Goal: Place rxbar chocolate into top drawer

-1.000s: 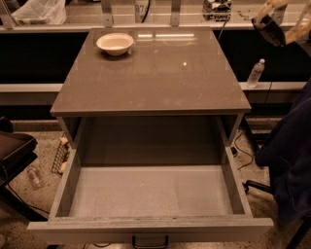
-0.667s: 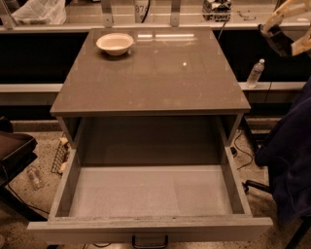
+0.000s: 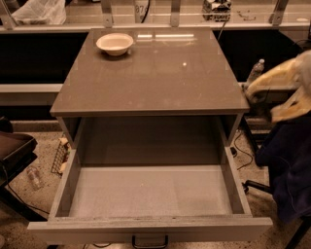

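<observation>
Grey top drawer point(image 3: 146, 192) lies open, down-left of the seemingly raised pincer point(image 3: 272, 97); grip state untellable.

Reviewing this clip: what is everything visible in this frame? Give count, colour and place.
table: one, grey-brown top, centre.
drawer: one, grey, pulled open under the table top, nothing visible inside.
handle: one, dark, on the drawer front.
bowl: one, white, back left of the table top.
standing bottle: one, clear, right of the table.
floor bottle: one, clear, lying on the floor at left.
plastic bag: one, pale, behind the table at top left.
cloth: one, dark blue, draped at right.
snack bar: none clearly seen.
gripper: one, pale yellowish, right edge, above the cloth.
</observation>
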`<state>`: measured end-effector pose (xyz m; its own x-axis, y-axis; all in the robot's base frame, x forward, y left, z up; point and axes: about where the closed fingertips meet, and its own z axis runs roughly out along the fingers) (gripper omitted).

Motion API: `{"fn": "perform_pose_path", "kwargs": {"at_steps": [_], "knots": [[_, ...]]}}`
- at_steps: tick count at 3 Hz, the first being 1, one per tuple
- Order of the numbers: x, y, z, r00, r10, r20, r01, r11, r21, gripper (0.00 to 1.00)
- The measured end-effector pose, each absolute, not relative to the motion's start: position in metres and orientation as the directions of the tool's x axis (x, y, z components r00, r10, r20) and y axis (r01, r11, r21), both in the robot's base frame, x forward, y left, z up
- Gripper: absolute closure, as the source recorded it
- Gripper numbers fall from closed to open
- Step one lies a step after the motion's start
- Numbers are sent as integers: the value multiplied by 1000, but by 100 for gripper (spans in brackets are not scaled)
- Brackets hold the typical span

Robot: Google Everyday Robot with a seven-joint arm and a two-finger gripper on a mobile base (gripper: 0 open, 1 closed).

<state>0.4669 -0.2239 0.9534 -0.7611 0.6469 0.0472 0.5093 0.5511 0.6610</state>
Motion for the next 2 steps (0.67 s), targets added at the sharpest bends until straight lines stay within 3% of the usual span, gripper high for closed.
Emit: {"fn": "perform_pose_path", "kwargs": {"at_steps": [2], "knots": [[450, -204, 833, -744, 620, 248, 641, 557, 529, 100]]}}
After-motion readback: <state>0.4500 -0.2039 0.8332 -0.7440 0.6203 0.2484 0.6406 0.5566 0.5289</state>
